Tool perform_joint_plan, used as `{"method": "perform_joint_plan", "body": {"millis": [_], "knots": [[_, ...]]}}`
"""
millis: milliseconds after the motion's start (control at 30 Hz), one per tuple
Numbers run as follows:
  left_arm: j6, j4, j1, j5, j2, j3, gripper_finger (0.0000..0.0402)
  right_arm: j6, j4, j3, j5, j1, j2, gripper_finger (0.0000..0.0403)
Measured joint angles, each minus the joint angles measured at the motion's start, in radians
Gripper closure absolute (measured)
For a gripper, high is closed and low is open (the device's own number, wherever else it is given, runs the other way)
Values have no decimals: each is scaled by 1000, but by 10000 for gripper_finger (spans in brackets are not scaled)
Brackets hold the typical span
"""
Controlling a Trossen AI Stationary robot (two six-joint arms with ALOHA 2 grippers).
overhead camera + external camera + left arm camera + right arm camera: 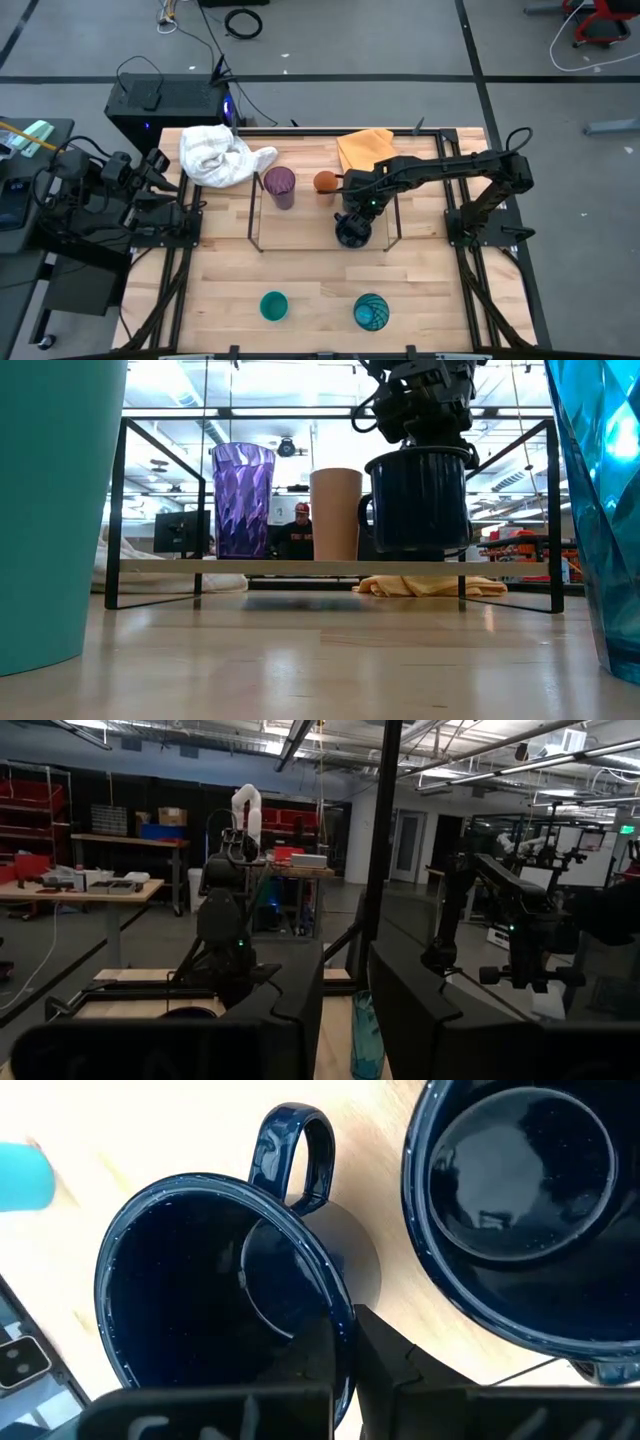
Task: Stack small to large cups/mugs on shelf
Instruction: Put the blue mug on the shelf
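Observation:
The black wire shelf stands mid-table. On it stand the purple tumbler and the orange cup, side by side. My right gripper is over the shelf's right part, shut on a dark navy mug, which also shows in the low view. The second navy mug stands right beside it. The small teal cup and the teal-blue patterned cup stand near the table's near edge. My left gripper is open and empty at the table's left edge. My right gripper holds the navy mug by its rim, about a quarter turn from the handle. One finger is inside the mug and one outside. The fingers come from above, pointing down. The mug hangs upright, its base a little above the shelf board.
A white cloth lies at the table's far left, and a yellow cloth lies behind the shelf. A black box stands beyond the far edge. Bare wood lies between the shelf and the two teal cups.

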Motion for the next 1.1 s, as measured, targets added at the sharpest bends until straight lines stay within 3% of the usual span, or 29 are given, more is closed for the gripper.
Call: {"method": "perform_joint_plan", "body": {"millis": [1100], "knots": [[9, 0, 0, 0, 0, 0, 308, 0, 35, 0, 4, 0, 0, 385]]}}
